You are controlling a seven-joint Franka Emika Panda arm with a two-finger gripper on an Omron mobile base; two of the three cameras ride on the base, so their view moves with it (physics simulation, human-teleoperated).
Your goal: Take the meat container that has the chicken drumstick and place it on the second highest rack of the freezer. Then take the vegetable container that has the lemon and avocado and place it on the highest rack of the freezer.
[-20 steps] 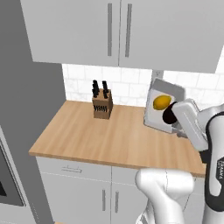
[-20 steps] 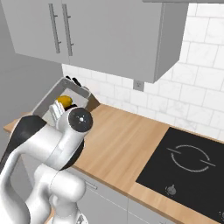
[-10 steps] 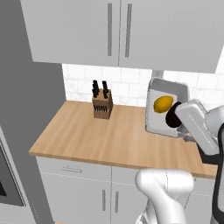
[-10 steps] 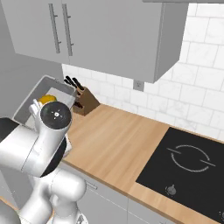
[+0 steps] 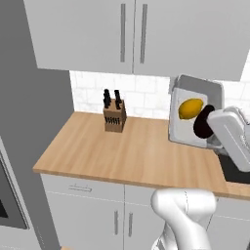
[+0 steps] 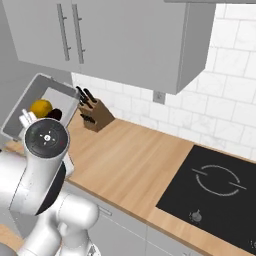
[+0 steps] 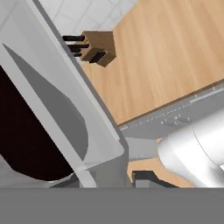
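While the white arm is holding it clear of the worktop, the pale grey rectangular vegetable container (image 5: 194,117) is sitting tipped up on edge, its open face turned toward the left base camera. The two-finger gripper (image 5: 213,138) is at the container's lower right rim; its tips are hidden behind the tray wall in both base views, yet in the hand view the grey wall (image 7: 65,105) is running right down between the finger positions, so the jaws are reading as clamped on that rim (contact itself is partly masked).

Inside the container, the smooth yellow-orange lemon (image 5: 191,108) is lying against the back panel, and the very dark oval avocado (image 5: 202,122) is sitting just beside it, lower and to the right, touching or nearly so. From the right base camera the same pair is showing in the raised tray (image 6: 35,107): lemon (image 6: 41,107) to the left, avocado (image 6: 54,115) next to it. In the hand view the avocado (image 7: 26,144) is appearing as a large dark mass pressed against the translucent wall.

Below, the light wooden countertop (image 5: 132,156) is carrying a brown wooden knife block with black handles (image 5: 114,114) near the white tiled wall. Farther right, a black induction hob (image 6: 215,192) is lying flush in the counter. Grey wall cabinets with slim bar handles (image 5: 133,34) are hanging above.
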